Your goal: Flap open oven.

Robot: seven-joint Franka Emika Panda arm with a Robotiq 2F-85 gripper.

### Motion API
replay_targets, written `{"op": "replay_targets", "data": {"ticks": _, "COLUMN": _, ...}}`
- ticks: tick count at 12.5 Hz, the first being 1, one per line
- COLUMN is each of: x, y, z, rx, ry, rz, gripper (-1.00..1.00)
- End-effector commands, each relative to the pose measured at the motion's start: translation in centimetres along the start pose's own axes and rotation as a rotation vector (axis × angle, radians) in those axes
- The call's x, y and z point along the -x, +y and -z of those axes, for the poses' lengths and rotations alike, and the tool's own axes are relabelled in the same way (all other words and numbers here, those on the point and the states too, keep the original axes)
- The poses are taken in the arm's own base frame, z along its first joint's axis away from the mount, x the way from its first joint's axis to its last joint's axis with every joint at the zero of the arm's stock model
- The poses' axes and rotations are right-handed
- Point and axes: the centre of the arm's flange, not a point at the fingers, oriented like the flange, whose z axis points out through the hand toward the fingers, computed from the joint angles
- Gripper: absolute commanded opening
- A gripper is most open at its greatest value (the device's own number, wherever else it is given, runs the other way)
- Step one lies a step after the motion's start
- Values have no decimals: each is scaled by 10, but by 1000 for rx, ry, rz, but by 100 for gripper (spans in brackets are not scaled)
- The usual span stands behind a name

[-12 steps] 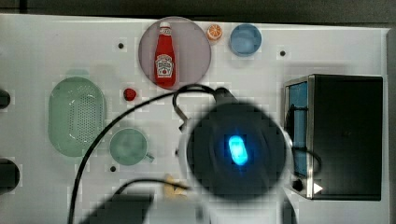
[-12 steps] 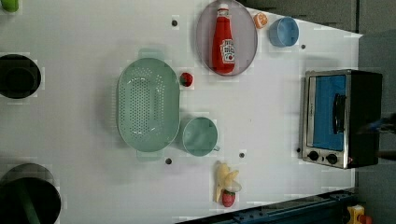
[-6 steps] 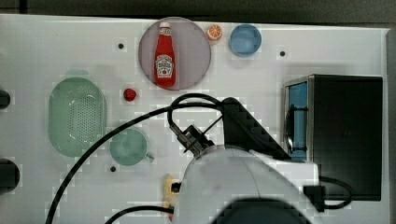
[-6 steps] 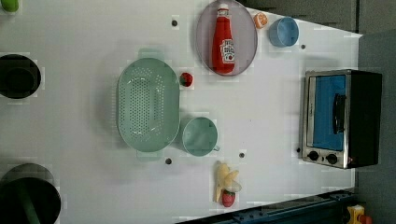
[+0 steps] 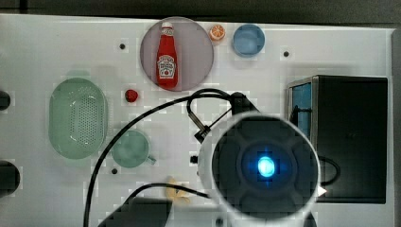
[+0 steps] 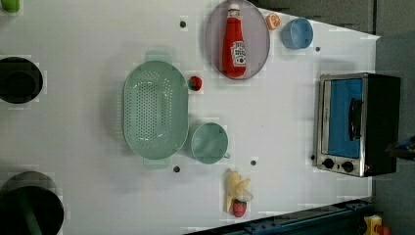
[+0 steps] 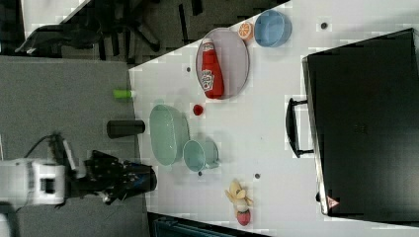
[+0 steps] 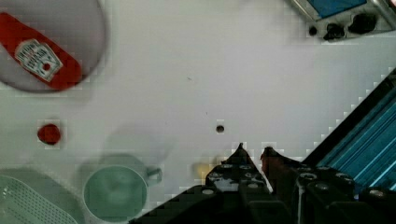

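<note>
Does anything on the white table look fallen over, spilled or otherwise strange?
Only the red ketchup bottle: it lies on its side across the round grey plate instead of standing. Nothing looks spilled. The black-topped toaster oven stands square, its blue glass door closed.

Arm (image 5: 265, 165) hiding part of the oven (image 5: 352, 137) in the top view, oven cut by the wrist view's edge, colander (image 8: 23, 205) cropped there too, gripper (image 8: 252, 151) tips close together, gap unclear

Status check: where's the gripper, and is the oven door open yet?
Gripper high above the table, fingers nearly together, holding nothing. Oven door closed, bar handle untouched. Bare table between arm and oven front; green mug off to the side.
</note>
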Motion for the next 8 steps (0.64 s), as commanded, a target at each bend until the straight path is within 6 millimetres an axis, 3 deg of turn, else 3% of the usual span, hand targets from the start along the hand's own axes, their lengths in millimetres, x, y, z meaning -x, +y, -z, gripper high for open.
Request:
{"op": "replay_targets", "data": {"ticks": 1, "x": -19, "y": 15, "z": -13, "rx": -1, "ry": -16, "rz": 87, "gripper": -65}}
{"op": "replay_targets", "data": {"ticks": 8, "x": -93, "y": 53, "z": -94, "rx": 0, "ry": 81, "rz": 472, "gripper": -65}}
